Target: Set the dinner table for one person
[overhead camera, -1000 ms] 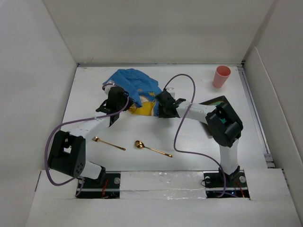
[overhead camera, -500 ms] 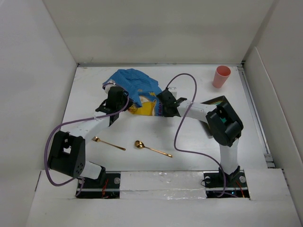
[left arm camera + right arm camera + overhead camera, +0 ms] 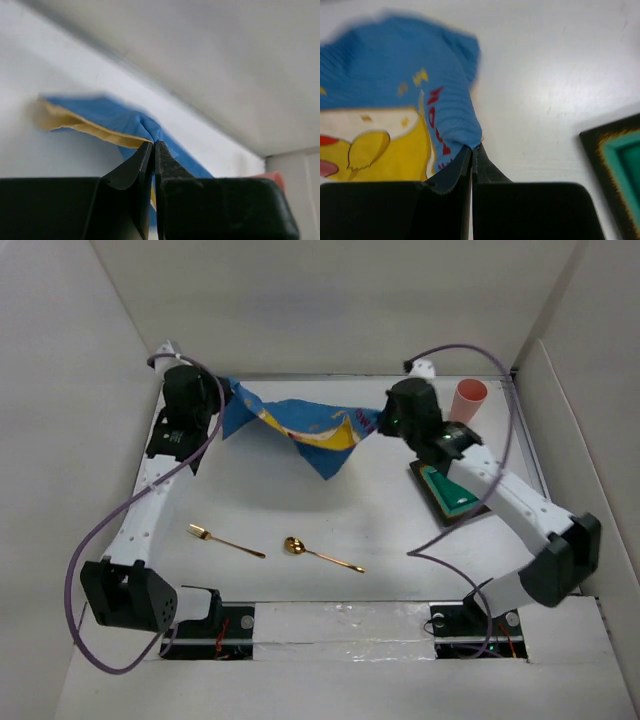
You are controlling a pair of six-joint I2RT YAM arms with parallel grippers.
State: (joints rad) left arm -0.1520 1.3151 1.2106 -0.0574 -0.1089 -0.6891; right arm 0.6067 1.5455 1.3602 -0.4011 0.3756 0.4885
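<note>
My left pincer (image 3: 222,394) is clenched on one corner of the blue, cartoon-printed woven cloth mat (image 3: 305,428) in the upper left of the overhead frame. My right pincer (image 3: 384,420) is pinched shut on the opposite corner, right of centre near the top. The cloth sags between them in a slack band, with a pointed fold drooping at the middle.

In my left wrist view the black tapered fingers (image 3: 142,160) meet on a thin fold of the mat (image 3: 125,120), blue on one face and tan-yellow on the other. In my right wrist view the ribbed weave (image 3: 385,65) shows a yellow cartoon patch, a cream area and red marks, gathered into my closed tips (image 3: 471,147).

The large, smooth, plain white dinner-table surface (image 3: 300,510), walled in white, lies beneath both pincers and fills the centre of the overhead frame. I cannot tell whether the hanging fold touches it.

Resting on it in the lower left are a slim gold metal fork (image 3: 225,541) and, near its right but apart, a gold metal spoon with a round bowl (image 3: 320,553). A pink cup (image 3: 467,400) stands at the upper right, just beyond my right wrist. A square dark-rimmed plate with a teal centre (image 3: 450,488) lies on the right under my right forearm.
</note>
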